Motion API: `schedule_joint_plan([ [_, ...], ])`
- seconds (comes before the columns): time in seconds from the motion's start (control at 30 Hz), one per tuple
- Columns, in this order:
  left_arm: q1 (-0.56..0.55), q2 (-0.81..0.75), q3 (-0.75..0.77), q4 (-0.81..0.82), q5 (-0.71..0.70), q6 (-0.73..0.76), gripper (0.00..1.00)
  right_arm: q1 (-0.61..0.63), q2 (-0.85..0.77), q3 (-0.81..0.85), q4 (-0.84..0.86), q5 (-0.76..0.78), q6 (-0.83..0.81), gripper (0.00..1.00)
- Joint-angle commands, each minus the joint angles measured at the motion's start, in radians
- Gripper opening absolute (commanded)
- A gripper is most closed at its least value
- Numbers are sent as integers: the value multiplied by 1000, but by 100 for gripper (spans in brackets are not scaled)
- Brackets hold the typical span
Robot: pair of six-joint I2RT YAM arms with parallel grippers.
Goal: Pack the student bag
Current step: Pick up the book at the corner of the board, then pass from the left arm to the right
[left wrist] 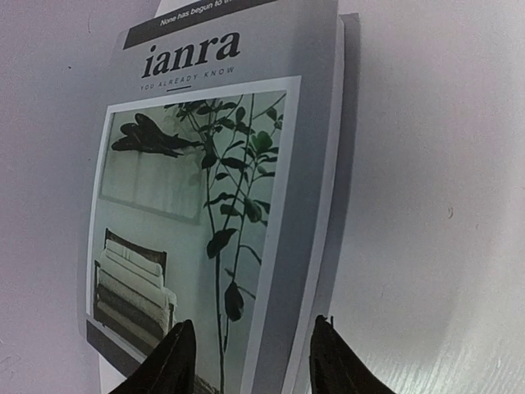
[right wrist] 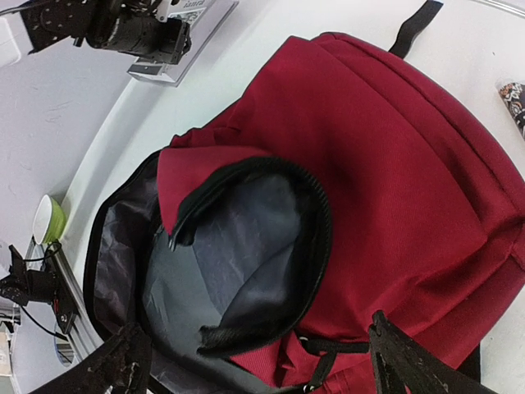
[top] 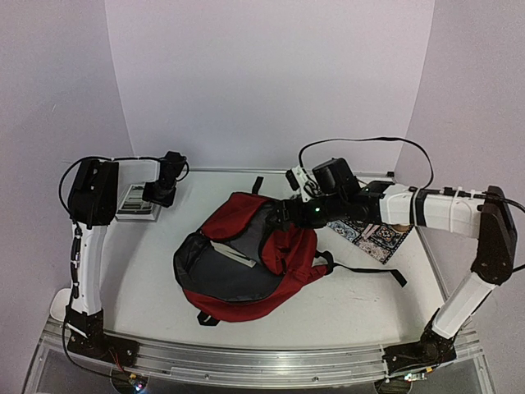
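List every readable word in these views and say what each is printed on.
"ianra": large title on the book cover.
"YOU ALREADY KNOW": small line under that title.
"None has begun to": white print on the cover's dark top band, cut off by the frame.
The student bag shows no text.

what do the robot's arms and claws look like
Both arms have white tube links with black joint housings: left arm, right arm. A black cable loops above the right one, which shows a green light. The left claw and right claw have black pointed fingers.
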Motion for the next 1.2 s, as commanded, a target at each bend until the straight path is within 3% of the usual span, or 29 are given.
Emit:
schedule_joint_plan([
  [0.0, -1, 51, 77, -43, -78, 36, 43, 0, -73, -35, 10, 9, -6, 94],
  [0.27, -24, 29, 85, -74, -102, 41, 19, 0, -111, -55, 13, 48, -12, 96],
  [0.6, -84, -117, 62, -204, -156, -22, 10, 0, -108, -47, 38, 57, 3, 98],
  [0.8, -134, -227, 7, -251, -171, -49, 0, 0, -112, -44, 64, 59, 23, 98],
  [1.17, -311, -468, -133, -269, -123, -93, 0, 0, -136, -47, 168, 70, 171, 98],
])
